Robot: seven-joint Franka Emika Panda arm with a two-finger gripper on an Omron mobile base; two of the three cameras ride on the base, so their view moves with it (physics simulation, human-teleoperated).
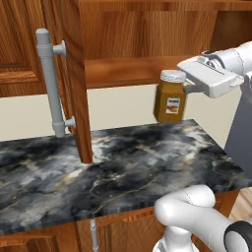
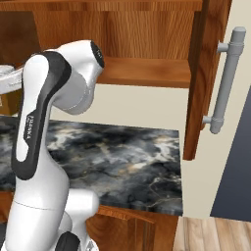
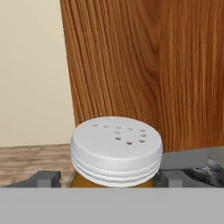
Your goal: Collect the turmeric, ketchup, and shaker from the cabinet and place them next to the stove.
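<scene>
In the left base view the cabinet door (image 1: 74,78) hangs open at the left with its long grey bar handle (image 1: 51,81). To its right the arm reaches across from the right edge, forearm roughly level, and the gripper (image 1: 184,86) clamps the turmeric jar (image 1: 170,96) just under its lid. The jar hangs tilted in the air above the far right part of the dark marble counter (image 1: 98,167), in front of the cream wall and below the cabinet's underside, touching nothing else.

The right base view shows the arm's white and black upper links rising at the left, and the door (image 2: 203,73) and handle (image 2: 225,81) at the right.

The hand view looks down on the jar's white lid (image 3: 116,148), ridged at its rim and pierced with small holes, amber contents just below, a dark finger (image 3: 43,179) at each side.
</scene>
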